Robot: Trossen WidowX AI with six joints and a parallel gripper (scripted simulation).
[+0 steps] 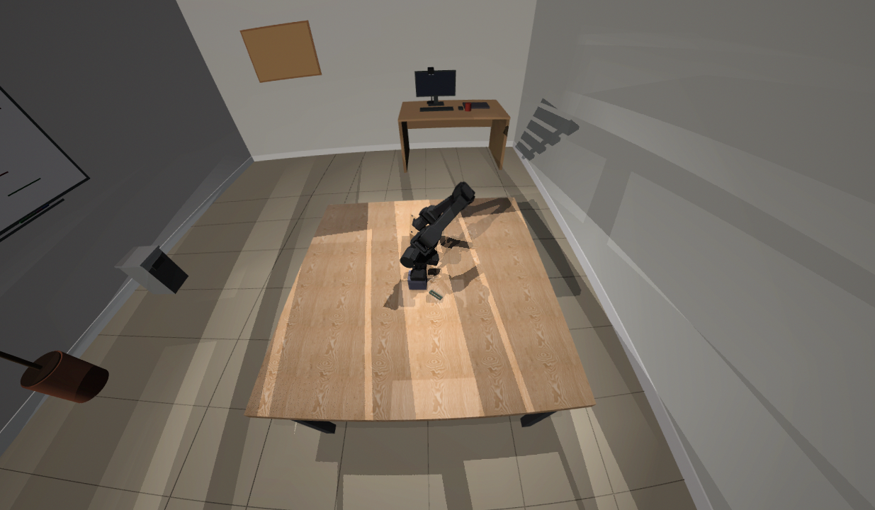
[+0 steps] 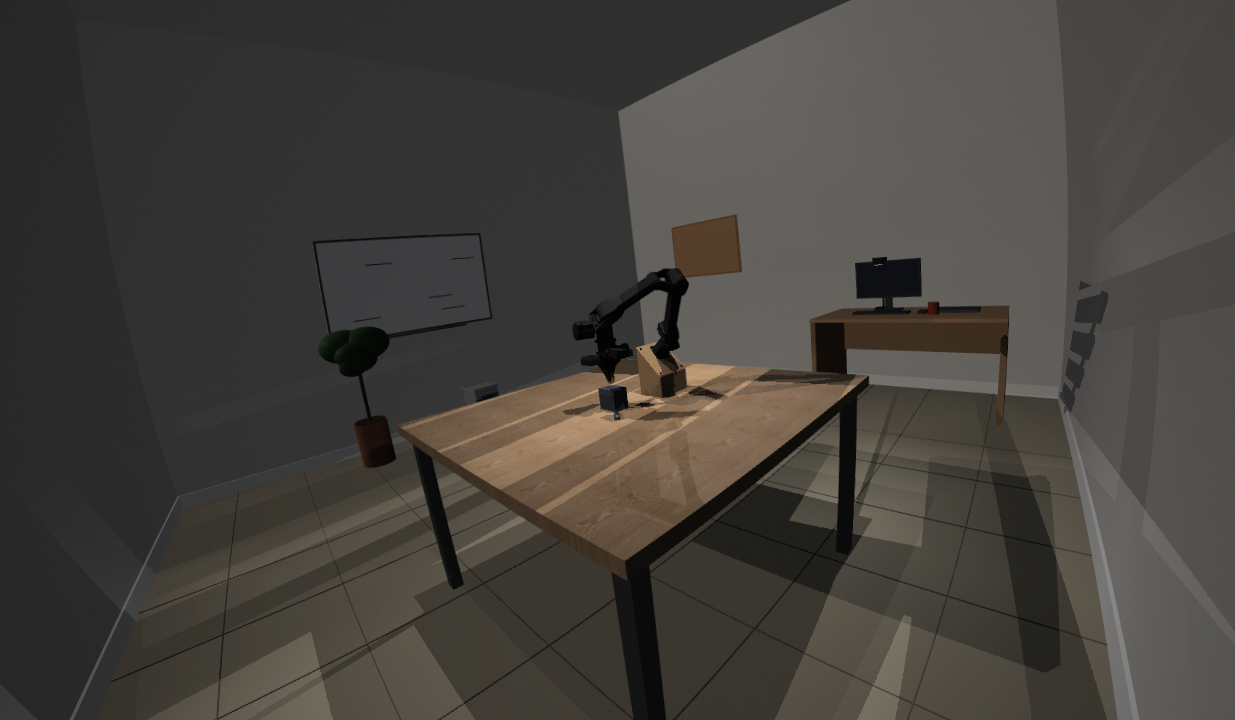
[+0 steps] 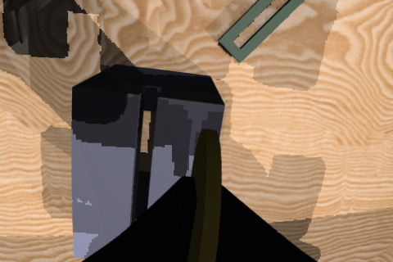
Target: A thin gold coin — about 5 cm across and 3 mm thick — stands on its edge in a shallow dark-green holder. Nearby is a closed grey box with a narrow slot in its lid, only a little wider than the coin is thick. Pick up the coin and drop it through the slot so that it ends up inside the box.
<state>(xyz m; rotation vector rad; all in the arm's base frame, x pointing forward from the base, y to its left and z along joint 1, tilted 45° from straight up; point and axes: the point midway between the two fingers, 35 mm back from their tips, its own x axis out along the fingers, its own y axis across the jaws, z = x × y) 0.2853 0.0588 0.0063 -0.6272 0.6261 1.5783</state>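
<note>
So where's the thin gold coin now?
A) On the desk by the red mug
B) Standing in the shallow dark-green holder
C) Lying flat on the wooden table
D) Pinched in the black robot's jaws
D: the wrist view shows the thin gold coin edge-on between the jaws, while the shallow dark-green holder has an open groove with wood showing through.

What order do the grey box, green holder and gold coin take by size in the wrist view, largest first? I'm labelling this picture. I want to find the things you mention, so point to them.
1. Grey box (image 1: 417,285) (image 2: 612,398) (image 3: 104,180)
2. Green holder (image 1: 436,295) (image 2: 617,415) (image 3: 269,13) or gold coin (image 3: 209,196): unsure; the coin is nearer the camera.
</note>
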